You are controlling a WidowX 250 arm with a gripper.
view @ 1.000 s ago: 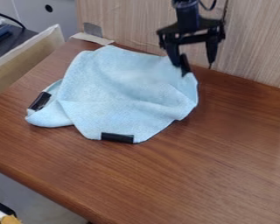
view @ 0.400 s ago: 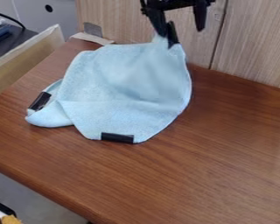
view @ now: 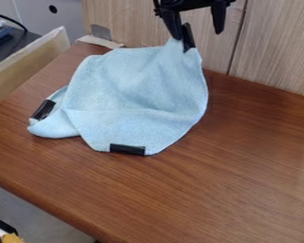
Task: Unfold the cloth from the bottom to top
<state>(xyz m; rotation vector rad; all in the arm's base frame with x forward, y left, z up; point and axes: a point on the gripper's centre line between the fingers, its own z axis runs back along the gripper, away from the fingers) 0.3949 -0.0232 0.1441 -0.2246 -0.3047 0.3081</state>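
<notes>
My tool (view: pixel 194 37) is up near the far side, by the top corner of the blue cloth (view: pixel 132 90). I can't tell if my tool is open or closed. That corner is up off the desk (view: pixel 243 175), right next to my tool, and the rest of the cloth lies on the wood.

I think I am in the middle of the unfolding, at the part where the cloth gets pulled up to the top. Next, I should take the high corner out toward the far side, then put it down softly so the cloth lies flat. I must go slow, or the whole cloth could slide or bunch up.

The wooden wall (view: pixel 269 57) stands close behind, so there isn't much room to pull that way. On the left, a little flap (view: pixel 53 127) is bent and lumpy by a black strip (view: pixel 42 109). It may need its own tug. Another black strip (view: pixel 127 149) is on the near edge. Past the desk's left side there is a pale board (view: pixel 29 64).
</notes>
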